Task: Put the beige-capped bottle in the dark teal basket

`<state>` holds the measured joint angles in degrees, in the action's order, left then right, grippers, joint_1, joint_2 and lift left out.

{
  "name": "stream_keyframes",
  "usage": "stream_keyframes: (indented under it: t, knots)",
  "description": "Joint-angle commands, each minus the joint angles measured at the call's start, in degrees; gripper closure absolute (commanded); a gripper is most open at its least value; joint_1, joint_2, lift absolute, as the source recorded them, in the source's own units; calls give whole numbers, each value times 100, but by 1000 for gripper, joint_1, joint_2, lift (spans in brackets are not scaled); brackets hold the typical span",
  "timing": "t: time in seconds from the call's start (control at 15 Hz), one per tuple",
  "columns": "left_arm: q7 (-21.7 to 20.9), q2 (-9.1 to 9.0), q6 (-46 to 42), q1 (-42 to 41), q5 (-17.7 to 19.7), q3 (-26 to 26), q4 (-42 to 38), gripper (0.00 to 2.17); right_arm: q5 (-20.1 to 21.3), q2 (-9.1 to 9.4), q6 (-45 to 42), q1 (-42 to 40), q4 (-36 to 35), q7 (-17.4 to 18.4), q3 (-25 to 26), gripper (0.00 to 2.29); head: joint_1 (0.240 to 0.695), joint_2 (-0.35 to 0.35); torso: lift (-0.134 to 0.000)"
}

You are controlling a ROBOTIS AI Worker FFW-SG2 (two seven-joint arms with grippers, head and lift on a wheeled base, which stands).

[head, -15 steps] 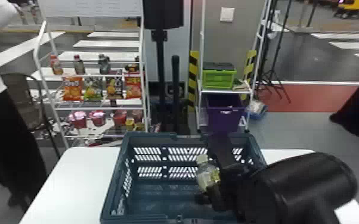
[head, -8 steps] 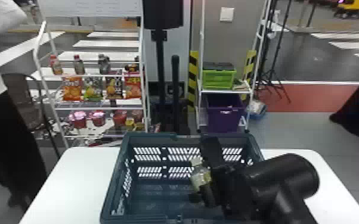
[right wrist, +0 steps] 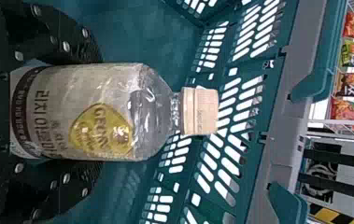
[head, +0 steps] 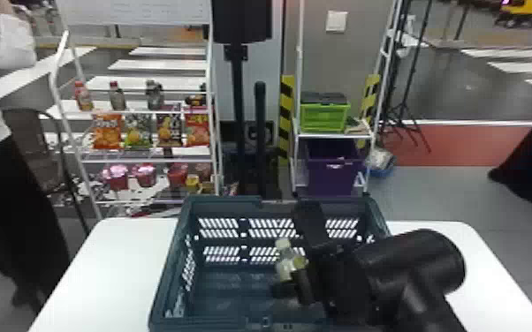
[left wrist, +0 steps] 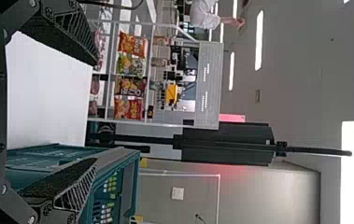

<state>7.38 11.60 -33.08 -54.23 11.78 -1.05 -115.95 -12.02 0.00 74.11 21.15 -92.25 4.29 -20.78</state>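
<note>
Beige-capped bottle [right wrist: 114,111] is inside the dark teal basket [head: 222,204], its lower body between the right gripper's opening fingers; likely light, smooth and slightly squeezable, it suits a gentle hold around the labelled sides.

Label lettering [right wrist: 43,123] on beige-capped bottle [right wrist: 150,112]

Basket [head: 221,202] on the worktop [head: 115,265]
Bottle [head: 284,261] inside the basket's walls, seemingly above its floor; behind, snack rack [head: 146,160] to the left, crate rack [head: 336,136] right.
</note>
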Motion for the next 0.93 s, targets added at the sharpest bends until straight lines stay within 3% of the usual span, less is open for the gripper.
stream_keyframes:
  t: [0.0,0.27,0.53,0.87]
  knots:
    - [0,0,0,0,0,-9,2,157,-2,5,-14,-41,-38,11,39,36,499,0,0]
    - [0,-18,-53,-9,9,-9,20,157,-2,5,-14,-234,-592,37,83,66,499,0,0]
    - [0,-26,-71,-18,9,-9,37,157,104,-35,4,-823,-1875,37,136,63,499,0,0]
    - [0,-35,-71,-9,0,-9,20,157,332,-659,-735,-2352,-3457,37,470,49,499,0,0]
